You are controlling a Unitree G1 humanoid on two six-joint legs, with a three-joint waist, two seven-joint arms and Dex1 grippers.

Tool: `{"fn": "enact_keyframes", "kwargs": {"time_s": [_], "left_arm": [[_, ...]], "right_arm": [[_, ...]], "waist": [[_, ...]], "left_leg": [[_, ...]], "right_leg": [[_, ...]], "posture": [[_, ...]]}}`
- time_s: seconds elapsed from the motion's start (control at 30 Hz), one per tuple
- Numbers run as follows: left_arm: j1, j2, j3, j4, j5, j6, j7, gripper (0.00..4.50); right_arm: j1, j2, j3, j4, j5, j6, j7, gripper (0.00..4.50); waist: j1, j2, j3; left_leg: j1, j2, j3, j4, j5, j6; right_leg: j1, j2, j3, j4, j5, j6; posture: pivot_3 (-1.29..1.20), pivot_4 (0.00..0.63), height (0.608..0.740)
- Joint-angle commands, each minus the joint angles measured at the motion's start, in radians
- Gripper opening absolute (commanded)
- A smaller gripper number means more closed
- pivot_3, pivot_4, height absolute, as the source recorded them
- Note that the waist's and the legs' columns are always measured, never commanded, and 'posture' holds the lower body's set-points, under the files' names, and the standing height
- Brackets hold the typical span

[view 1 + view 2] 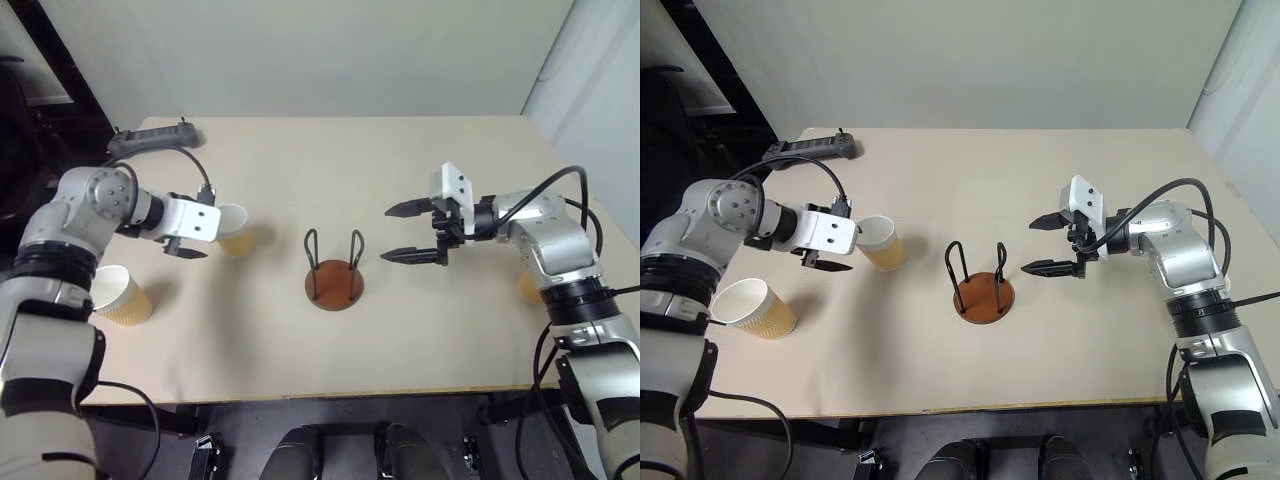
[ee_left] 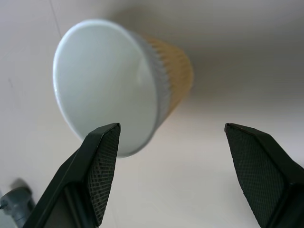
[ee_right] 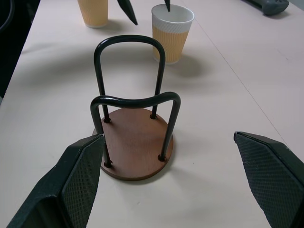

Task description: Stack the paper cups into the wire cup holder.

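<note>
The wire cup holder (image 1: pixel 334 278), a reddish-brown disc with two black wire loops, stands empty at the table's middle. One tan paper cup (image 1: pixel 236 236) stands upright to its left. My left gripper (image 2: pixel 172 128) hangs open just over that cup's rim, the cup's mouth lying beyond its fingers, nothing held. A second paper cup (image 1: pixel 122 296) stands further left, near my left arm. A tan patch of a third cup (image 1: pixel 527 289) peeks from behind my right forearm. My right gripper (image 1: pixel 388 235) is open and empty, pointing at the holder from its right, a short gap away.
A black power strip (image 1: pixel 155 138) lies at the table's (image 1: pixel 420 340) back left corner. Pale walls close the far side and the right. The front table edge runs just below the holder and my arms.
</note>
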Motion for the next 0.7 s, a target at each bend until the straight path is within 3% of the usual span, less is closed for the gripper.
{"fn": "enact_keyframes", "kwargs": {"time_s": [0.03,0.47,0.57,0.7], "left_arm": [[-0.034,-0.003,-0.004,0.032,0.02,-0.027,0.034,3.77],[-0.018,-0.048,-0.021,0.098,0.022,-0.091,0.038,3.77],[-0.018,-0.051,-0.028,0.108,0.03,-0.104,0.054,3.16],[-0.028,-0.046,-0.038,0.124,0.049,-0.123,0.087,1.75]], "right_arm": [[-0.005,-0.014,-0.027,-0.042,0.013,0.004,0.005,4.48],[0.003,-0.021,-0.026,-0.061,0.012,0.01,0.005,4.48],[0.004,-0.021,-0.026,-0.064,0.012,0.013,0.004,4.5],[0.008,-0.022,-0.026,-0.069,0.012,0.016,0.004,4.5]], "waist": [[0.0,0.0,0.0],[0.0,0.0,0.0],[0.001,0.0,0.0],[0.0,0.0,0.0]], "left_leg": [[0.0,0.0,0.0,0.0,0.0,0.0],[0.0,0.0,0.0,0.0,0.001,0.001],[0.0,0.0,0.0,0.001,0.001,0.001],[0.0,0.0,0.0,0.001,0.002,0.002]], "right_leg": [[0.0,0.0,0.0,0.0,0.0,0.0],[0.0,0.0,0.0,0.0,0.001,0.002],[0.0,0.0,0.0,0.0,0.002,0.002],[0.0,0.0,0.0,0.0,0.002,0.002]], "posture": [[0.0,0.15,0.74],[0.0,0.15,0.74],[0.0,0.15,0.74],[0.0,0.15,0.74]]}}
